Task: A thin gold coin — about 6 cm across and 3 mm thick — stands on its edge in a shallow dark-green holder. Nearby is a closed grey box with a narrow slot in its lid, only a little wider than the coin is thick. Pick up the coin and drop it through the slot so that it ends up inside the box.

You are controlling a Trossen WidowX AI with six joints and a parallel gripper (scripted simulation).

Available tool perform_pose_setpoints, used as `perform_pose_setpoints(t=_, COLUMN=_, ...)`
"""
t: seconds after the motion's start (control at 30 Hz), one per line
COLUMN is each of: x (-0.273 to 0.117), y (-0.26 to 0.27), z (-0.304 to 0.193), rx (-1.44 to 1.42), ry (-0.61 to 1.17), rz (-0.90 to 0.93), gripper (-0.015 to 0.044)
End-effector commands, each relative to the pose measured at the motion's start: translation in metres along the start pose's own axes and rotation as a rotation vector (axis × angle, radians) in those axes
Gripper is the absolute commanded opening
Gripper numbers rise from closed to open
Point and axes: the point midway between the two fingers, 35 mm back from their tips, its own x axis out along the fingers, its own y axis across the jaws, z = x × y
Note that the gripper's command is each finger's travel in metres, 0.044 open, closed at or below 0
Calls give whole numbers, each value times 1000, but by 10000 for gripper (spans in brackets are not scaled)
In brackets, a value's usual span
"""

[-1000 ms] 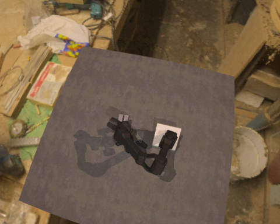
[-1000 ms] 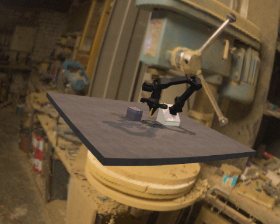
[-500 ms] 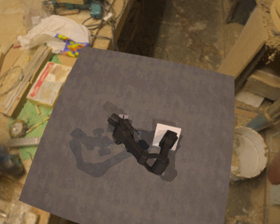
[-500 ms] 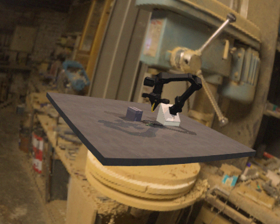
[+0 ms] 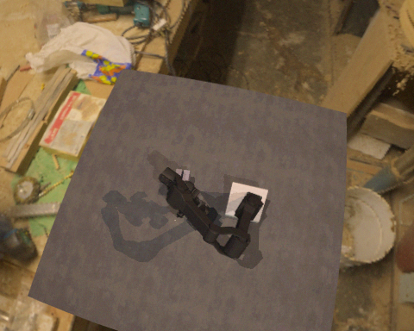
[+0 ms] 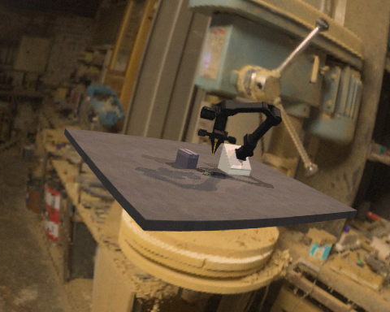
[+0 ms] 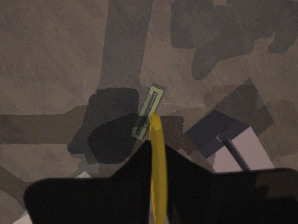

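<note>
The end effector (image 7: 156, 165) grips the coin (image 7: 158, 150) edge-on above the surface (image 6: 158, 203); the box (image 6: 187, 158) sits to its left in the exterior view, its slot (image 7: 235, 154) skewed from the coin's plane.

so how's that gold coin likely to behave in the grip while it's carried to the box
The coin looks stiff, so it probably won't bend. The gripper pinches its flat faces with its edge pointing down, so it could pivot or slip if the hold is light. Its round rim suggests it would roll if dropped on the table rather than into the grey box.
</note>
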Motion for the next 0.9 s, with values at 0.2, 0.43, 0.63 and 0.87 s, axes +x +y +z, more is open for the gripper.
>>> perform_pose_setpoints(t=0.2, x=0, y=0, z=1, rx=-339, ry=4, rz=0, gripper=0)
perform_pose_setpoints(t=0.43, x=0, y=0, z=3, rx=-580, ry=4, rz=1, gripper=0)
perform_pose_setpoints(t=0.63, x=-1, y=-1, z=3, rx=-700, ry=4, rz=1, gripper=0)
perform_pose_setpoints(t=0.87, x=-1, y=-6, z=2, rx=-700, ry=5, rz=1, gripper=0)
